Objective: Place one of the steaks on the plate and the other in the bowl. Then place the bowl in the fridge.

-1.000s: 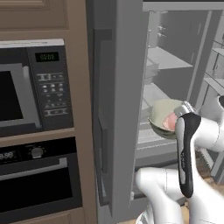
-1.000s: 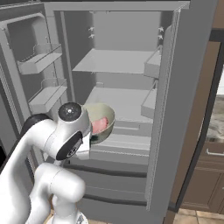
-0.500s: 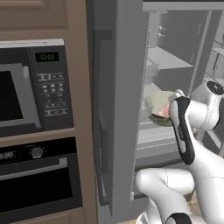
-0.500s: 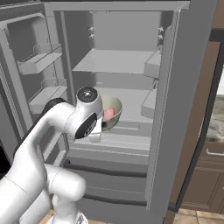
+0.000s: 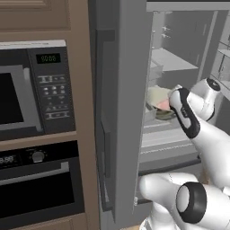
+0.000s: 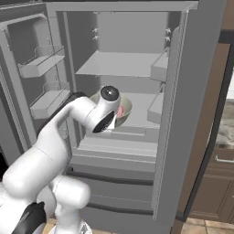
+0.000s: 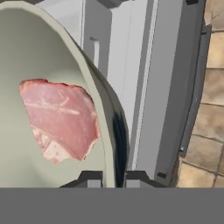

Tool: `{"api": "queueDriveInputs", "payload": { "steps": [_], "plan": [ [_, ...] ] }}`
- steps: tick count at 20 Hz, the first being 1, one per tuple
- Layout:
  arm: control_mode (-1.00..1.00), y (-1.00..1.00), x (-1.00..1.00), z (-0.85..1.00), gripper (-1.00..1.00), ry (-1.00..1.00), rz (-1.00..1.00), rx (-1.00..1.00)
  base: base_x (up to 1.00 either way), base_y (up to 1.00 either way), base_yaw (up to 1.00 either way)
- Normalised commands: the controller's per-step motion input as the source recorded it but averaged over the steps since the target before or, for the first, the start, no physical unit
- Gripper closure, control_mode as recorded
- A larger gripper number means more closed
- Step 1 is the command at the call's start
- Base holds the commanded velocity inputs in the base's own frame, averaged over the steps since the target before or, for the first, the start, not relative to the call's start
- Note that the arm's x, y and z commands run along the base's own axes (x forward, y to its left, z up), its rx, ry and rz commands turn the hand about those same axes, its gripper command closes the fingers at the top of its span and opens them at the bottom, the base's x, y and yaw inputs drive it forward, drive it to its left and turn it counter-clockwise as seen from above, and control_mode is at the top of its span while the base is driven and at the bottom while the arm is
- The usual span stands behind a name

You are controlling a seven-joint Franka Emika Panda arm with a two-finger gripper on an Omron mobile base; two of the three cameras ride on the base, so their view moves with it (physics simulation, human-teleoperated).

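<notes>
The pale grey-green bowl [image 7: 26, 57] hangs tilted in my gripper [image 7: 113, 179], which is shut on its rim, one finger inside and one outside. A pink-red steak [image 7: 61, 118] lies in it. From the right base view, the bowl [image 6: 126, 104] with the steak [image 6: 120, 111] sits just beyond my wrist, inside the open fridge [image 6: 119, 64], over its lower shelf. In the left base view the bowl [image 5: 157, 96] shows past the fridge door [image 5: 121, 112], with the steak [image 5: 164, 104] at its near side.
Door bins [image 6: 43, 66] hang on the open left door. The fridge's drawers [image 7: 144, 87] lie below the bowl. A microwave [image 5: 27, 90] and an oven [image 5: 36, 188] are built in to the left. Wooden cabinets [image 6: 219, 183] stand to the right, above the tiled floor [image 7: 210, 122].
The arm has reached forward and up, carrying the bowl with the steak from in front of the fridge in over its lower shelf. The grip on the rim has not changed.
</notes>
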Motion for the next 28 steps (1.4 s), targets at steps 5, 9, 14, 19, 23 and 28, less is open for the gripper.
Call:
{"api": "queueDriveInputs", "payload": {
  "steps": [5,9,14,19,23,28],
  "plan": [
    [-1.00,0.00,0.55,-0.25,1.00,-0.03,0.00,0.00,0.00,0.00,0.00],
    [-1.00,0.00,0.60,-0.32,1.00,-0.01,0.00,-0.01,0.00,0.00,0.00],
    [-1.00,0.00,0.66,-0.38,1.00,0.00,0.00,-0.03,0.00,0.00,0.00],
    [-1.00,0.00,0.62,-0.31,1.00,0.00,-0.01,-0.08,0.00,0.00,0.00],
    [-1.00,0.00,0.61,-0.31,1.00,0.00,-0.01,-0.07,0.00,0.00,0.00],
    [-1.00,0.00,0.54,-0.32,1.00,0.00,-0.01,-0.06,0.00,0.00,0.00]
  ]
}}
